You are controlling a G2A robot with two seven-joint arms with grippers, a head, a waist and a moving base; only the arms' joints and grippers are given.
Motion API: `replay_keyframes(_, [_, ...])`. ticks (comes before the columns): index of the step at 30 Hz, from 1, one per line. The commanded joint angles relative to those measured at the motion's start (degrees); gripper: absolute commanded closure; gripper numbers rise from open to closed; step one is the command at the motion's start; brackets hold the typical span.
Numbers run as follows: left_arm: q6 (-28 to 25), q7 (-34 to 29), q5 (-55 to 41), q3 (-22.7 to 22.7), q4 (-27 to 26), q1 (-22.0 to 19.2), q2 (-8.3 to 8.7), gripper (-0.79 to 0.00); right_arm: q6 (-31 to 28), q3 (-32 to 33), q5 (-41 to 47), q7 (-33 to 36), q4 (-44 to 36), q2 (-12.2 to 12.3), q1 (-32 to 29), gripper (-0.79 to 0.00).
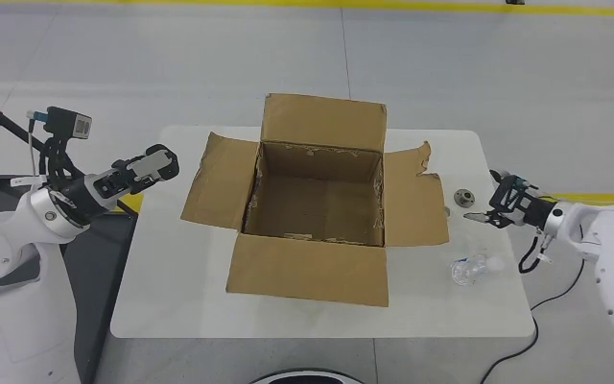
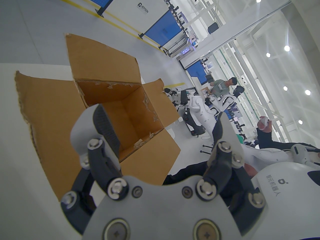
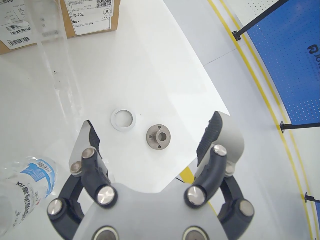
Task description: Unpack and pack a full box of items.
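Two grippers wait on you, both spread wide with nothing in them. On the left, your left gripper hangs just off the edge of the table, near the left flap of the box and aimed toward it.

The box sits mid-table with all four flaps folded out. Its floor looks bare, so you can take the unpacking as done and the packing as the step in hand.

Right of the box lie three things to go back in. A flange sits near the right flap, a thin flat ring lies just beside it, and a clear bottle lies on its side nearer the front edge.

Your right gripper hovers by the flange, which shows between its spread jaws in the wrist view. Next you would likely lower it, pinch the flange across its rim, and carry it over the flap. The ring lies flush and may be hard to lift.
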Motion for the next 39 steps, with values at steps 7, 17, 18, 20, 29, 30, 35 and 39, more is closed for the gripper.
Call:
replay_keyframes(7, [0.0, 0.0, 0.0, 0.0, 0.0, 0.0, 0.0, -0.785, 0.85, 3.46, 8.37, -4.27, 2.12, 0.07, -1.26, -0.785])
replay_keyframes(17, [0.0, 0.0, 0.0, 0.0, 0.0, 0.0, 0.0, -0.785, -2.76, 9.68, 27.79, -17.65, 6.67, 1.6, -9.2, -0.785])
replay_keyframes(18, [0.0, 0.0, 0.0, 0.0, 0.0, 0.0, 0.0, -0.785, -2.76, 9.88, 29.74, -18.44, 6.3, 2.0, -9.99, -0.785])
replay_keyframes(20, [0.0, 0.0, 0.0, 0.0, 0.0, 0.0, 0.0, -0.785, -2.76, 10.25, 33.25, -19.66, 5.26, 2.93, -11.61, -0.785])
replay_keyframes(29, [0.0, 0.0, 0.0, 0.0, 0.0, 0.0, 0.0, -0.785, -2.76, 10.56, 40.04, -20.53, 3.11, 5.24, -15.68, -0.785])
replay_keyframes(30, [0.0, 0.0, 0.0, 0.0, 0.0, 0.0, 0.0, -0.785, -2.76, 10.56, 40.04, -20.53, 3.11, 5.24, -15.68, -0.785])
replay_keyframes(35, [0.0, 0.0, 0.0, 0.0, 0.0, 0.0, 0.0, -0.785, -2.56, 10.6, 39.84, -20.36, 2.84, 5.24, -15.72, -0.785])
replay_keyframes(39, [0.0, 0.0, 0.0, 0.0, 0.0, 0.0, 0.0, -0.785, -2.76, 13.66, 32.82, -21.38, 1.04, 5.77, -18.37, -0.785])
